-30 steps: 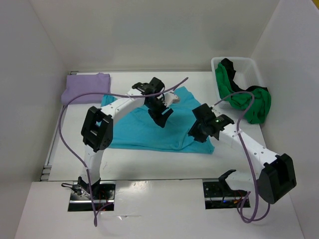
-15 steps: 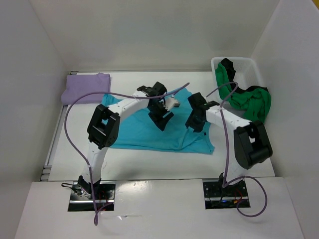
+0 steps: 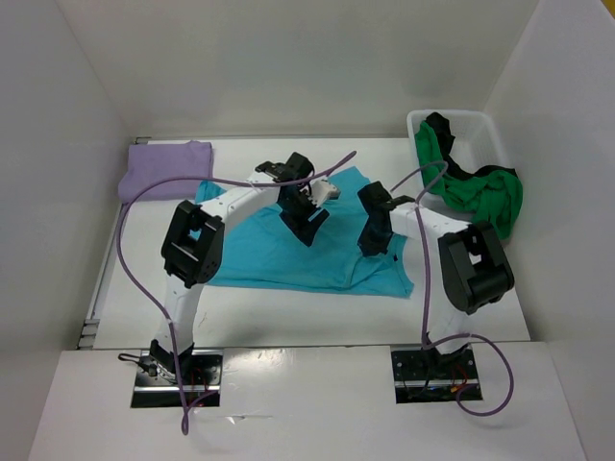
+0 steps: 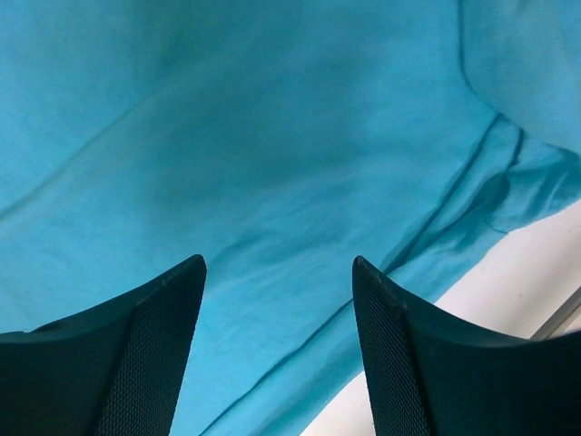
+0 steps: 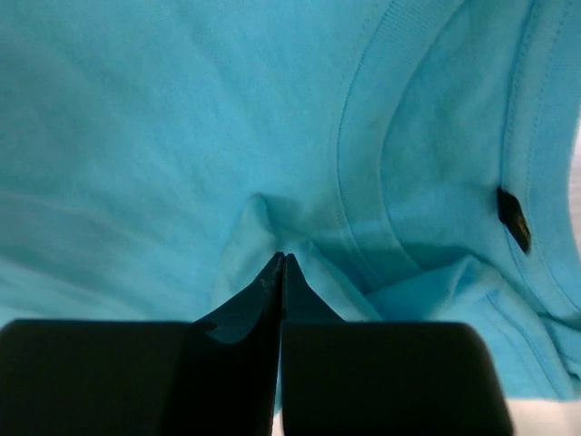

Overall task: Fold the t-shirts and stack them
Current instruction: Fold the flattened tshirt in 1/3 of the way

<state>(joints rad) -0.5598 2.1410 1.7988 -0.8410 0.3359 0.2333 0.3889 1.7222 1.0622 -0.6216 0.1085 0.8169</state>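
We take the turquoise t-shirt point(image 3: 288, 254) as our landmark: it lies spread flat across the middle of the tabletop point(image 3: 288, 322), and both arms reach in over it. The left hand point(image 3: 306, 219) hangs above the far middle of this shirt with its fingers point(image 4: 154, 354) spread wide. In the left wrist view we see only smooth turquoise cloth and a stitched seam in the gap between them, so nothing is held there. The right hand point(image 3: 373, 240) is down on the right part of the turquoise t-shirt, close to its collar point(image 5: 363, 173). In the right wrist view its fingertips point(image 5: 272, 272) are pressed together, and a small ridge of turquoise cloth rises right up to them, so we read it as pinching a fold of the shirt. A little dark label point(image 5: 514, 218) sits on the cloth to the right of that pinch. Beyond the far left corner of the turquoise t-shirt, apart from it, the lavender t-shirt point(image 3: 165, 168) lies folded into a neat block. Off past the shirt's far right corner stands the white bin point(image 3: 480, 120). The green t-shirt point(image 3: 485, 197) spills over the bin's rim on the near side, towards the right, and the black t-shirt point(image 3: 440, 130) is bunched inside, against the wall of the bin that faces the turquoise t-shirt.
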